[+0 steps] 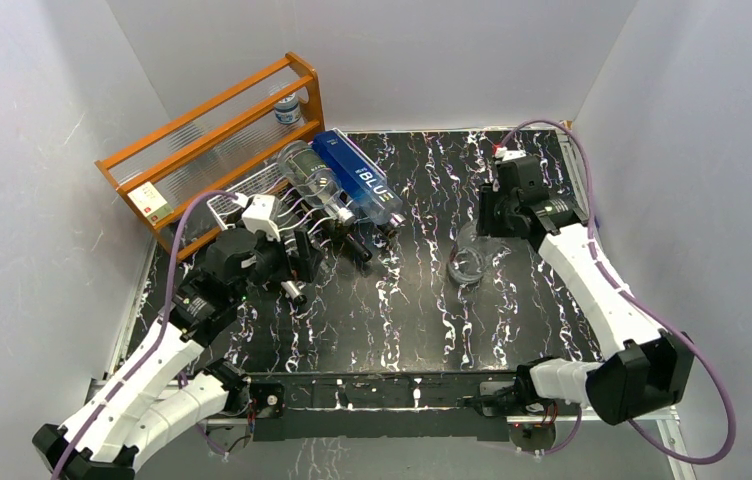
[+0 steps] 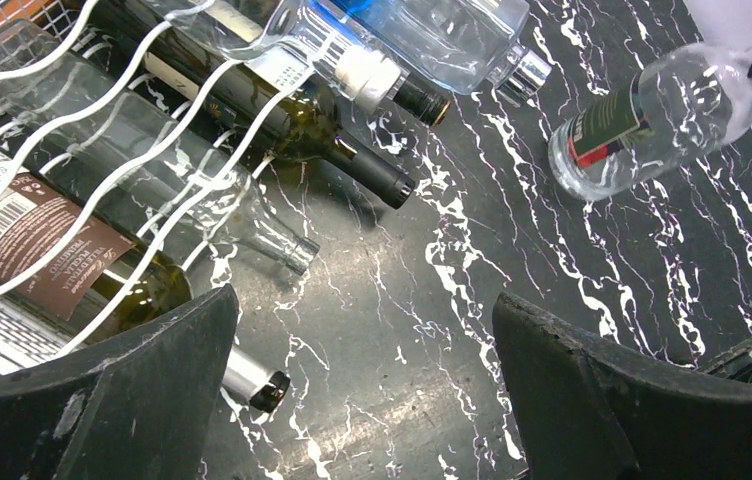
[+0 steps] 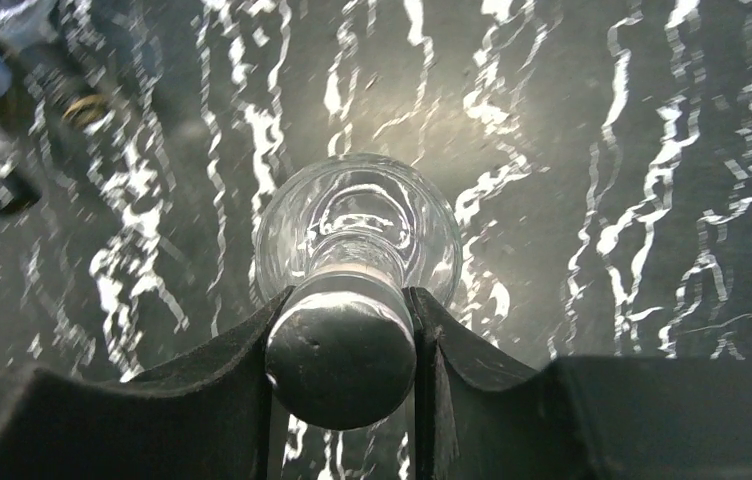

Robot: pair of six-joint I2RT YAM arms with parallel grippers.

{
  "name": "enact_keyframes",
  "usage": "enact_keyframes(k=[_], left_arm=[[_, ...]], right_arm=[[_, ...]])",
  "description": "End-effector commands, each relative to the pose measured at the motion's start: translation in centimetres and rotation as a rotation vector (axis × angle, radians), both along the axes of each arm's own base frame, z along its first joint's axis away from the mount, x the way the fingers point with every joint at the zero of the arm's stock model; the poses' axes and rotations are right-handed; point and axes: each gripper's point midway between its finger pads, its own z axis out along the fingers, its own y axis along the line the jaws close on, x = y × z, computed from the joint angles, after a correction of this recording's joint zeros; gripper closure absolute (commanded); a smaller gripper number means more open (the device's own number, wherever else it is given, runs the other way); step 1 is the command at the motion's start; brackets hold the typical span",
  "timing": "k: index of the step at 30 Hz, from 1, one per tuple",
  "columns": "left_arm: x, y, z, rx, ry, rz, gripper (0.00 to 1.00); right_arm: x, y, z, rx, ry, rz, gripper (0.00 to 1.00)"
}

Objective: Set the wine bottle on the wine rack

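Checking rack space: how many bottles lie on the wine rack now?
6 on the wine rack: brown-labelled bottle leftmost, clear bottle, dark green bottle, white-collared bottle, blue bottle rightmost, and a dark-necked bottle beneath the last two. Others may be hidden.

The table [image 1: 422,310] is a black slab run through with white marble veins. In its far-left corner stands an orange wooden shelf frame [image 1: 207,135], set at a slant. Just in front of the frame sits the white wire wine rack [image 1: 220,206]. A row of bottles [image 2: 282,120] lies side by side across the rack, a blue bottle [image 1: 357,175] at the right end — their necks jut out over the bare black top. Right of the middle, well apart from the rack, is a clear wine bottle [image 1: 469,262] with a dark-and-red label — whether its base touches the table I cannot tell. A dark rail [image 1: 382,392] runs along the near edge.
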Motion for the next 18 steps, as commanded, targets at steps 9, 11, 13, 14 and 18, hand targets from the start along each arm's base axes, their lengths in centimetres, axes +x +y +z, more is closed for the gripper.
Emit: enact_keyframes(k=[9,11,13,14,18], left_arm=[[1.3,0.4,-0.1,0.057,0.044,0.058,0.02],[1.5,0.2,-0.5,0.063,0.060,0.053,0.02],[1.6,0.0,-0.7,0.066,0.073,0.054,0.02],[1.7,-0.1,-0.9,0.068,0.080,0.057,0.02],[2.1,-0.5,-1.2,0.062,0.102,0.063,0.02]], right_arm=[[-8.1,9.4,4.3,0.521,-0.190,0.430,1.00],[-8.6,9.9,2.9,0.505,-0.178,0.428,1.00],[-9.3,10.8,1.8,0.496,-0.163,0.449,1.00],[-9.8,11.4,1.3,0.489,-0.153,0.469,1.00],[-11.3,12.9,-0.1,0.440,-0.117,0.545,1.00]])
